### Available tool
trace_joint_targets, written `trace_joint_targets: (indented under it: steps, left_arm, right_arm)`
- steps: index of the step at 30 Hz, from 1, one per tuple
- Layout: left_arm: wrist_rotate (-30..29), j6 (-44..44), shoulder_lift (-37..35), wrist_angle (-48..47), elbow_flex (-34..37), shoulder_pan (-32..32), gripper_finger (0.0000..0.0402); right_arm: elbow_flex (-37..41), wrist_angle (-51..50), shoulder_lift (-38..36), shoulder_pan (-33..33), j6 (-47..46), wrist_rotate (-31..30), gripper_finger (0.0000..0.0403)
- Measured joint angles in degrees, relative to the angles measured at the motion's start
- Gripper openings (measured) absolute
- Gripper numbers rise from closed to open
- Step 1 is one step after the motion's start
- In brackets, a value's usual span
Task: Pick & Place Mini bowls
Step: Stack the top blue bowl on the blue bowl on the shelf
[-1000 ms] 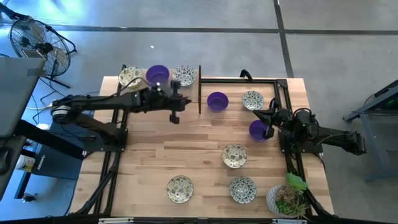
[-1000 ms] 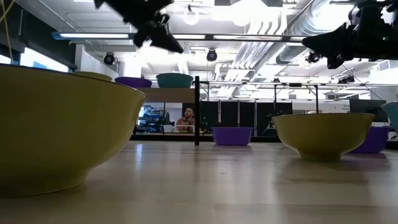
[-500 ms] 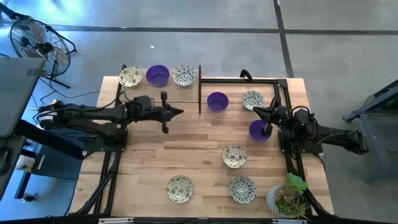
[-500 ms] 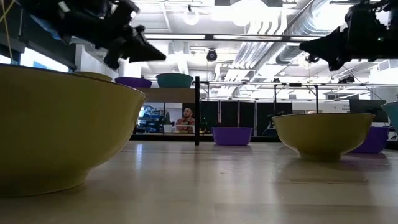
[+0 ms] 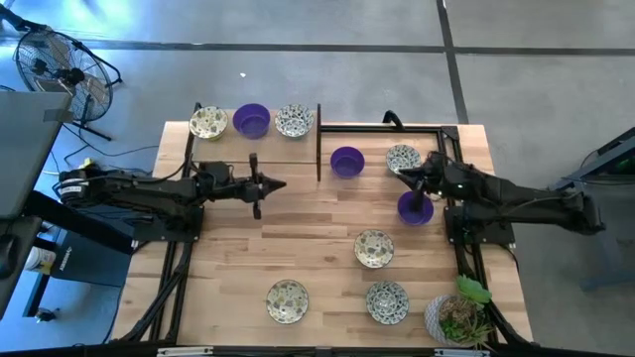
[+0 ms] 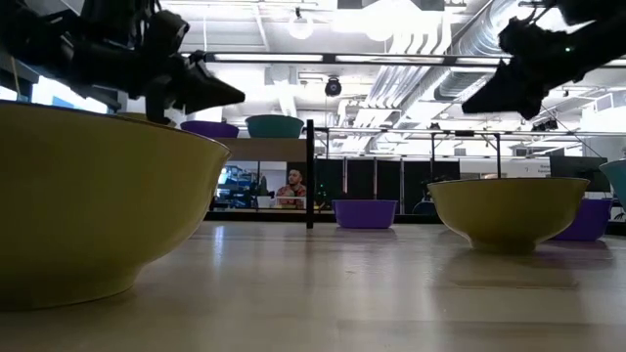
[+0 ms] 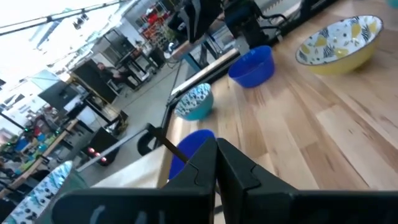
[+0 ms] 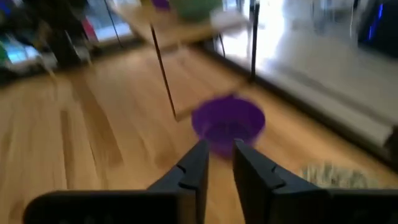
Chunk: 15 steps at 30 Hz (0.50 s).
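Three mini bowls (image 5: 251, 121) line the bench's (image 5: 308, 248) upper left edge, left of the upright post (image 5: 318, 142). Right of the post sit two more, another just below them under the right hand (image 5: 403, 175). Three lie lower centre, the plant pot (image 5: 456, 317) at lower right. The left hand (image 5: 278, 183) hangs centre-left.

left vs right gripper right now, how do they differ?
Jaws: the left gripper has its fingers pressed together; the right gripper shows a narrow gap between its fingers.
Place: the left gripper hangs over bare wood left of the upright post; the right gripper is between a purple bowl and a patterned bowl.
Shared: both hold nothing and are off the table.
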State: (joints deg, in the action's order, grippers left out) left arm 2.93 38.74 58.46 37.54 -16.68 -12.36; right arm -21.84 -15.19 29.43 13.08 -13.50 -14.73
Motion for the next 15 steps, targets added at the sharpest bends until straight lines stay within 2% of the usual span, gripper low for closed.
trace_joint_targets:
  steps: [6,15]
  left_arm:
    - [1.38,0.12,-0.01,-0.02,0.04,0.00,0.0000]
    - [1.54,0.39,-0.02,-0.13,0.04,0.01,0.0000]
  right_arm:
    - [-7.76,-12.34,10.37,-1.22,-6.14,0.83,0.0104]
    - [-18.29,-30.78,23.24,-8.88,-17.71,-5.08,0.0109]
